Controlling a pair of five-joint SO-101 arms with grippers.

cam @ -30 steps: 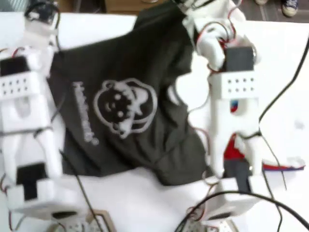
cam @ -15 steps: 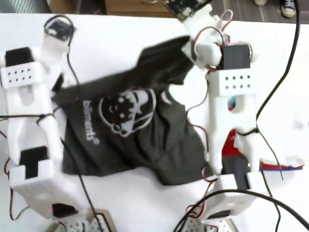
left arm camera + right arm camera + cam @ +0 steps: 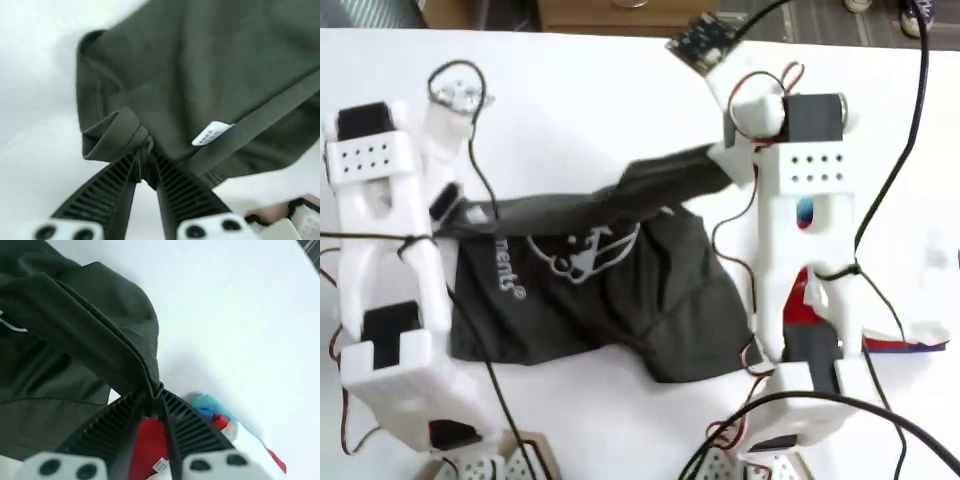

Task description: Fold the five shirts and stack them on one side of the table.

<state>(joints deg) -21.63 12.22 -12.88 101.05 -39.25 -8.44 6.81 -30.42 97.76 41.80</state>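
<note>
Left pincer (image 3: 145,154), right pincer (image 3: 155,391) both clamped on shirt (image 3: 655,295); arms outstretched.

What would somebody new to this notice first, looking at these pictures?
A dark shirt sprawls across the middle of the white table, its far edge raised in a taut band that half hides the white print. The left gripper and the right gripper each pinch one end of that band, shut on the cloth. A red, white and blue cloth lies on the table beside the right arm.
</note>
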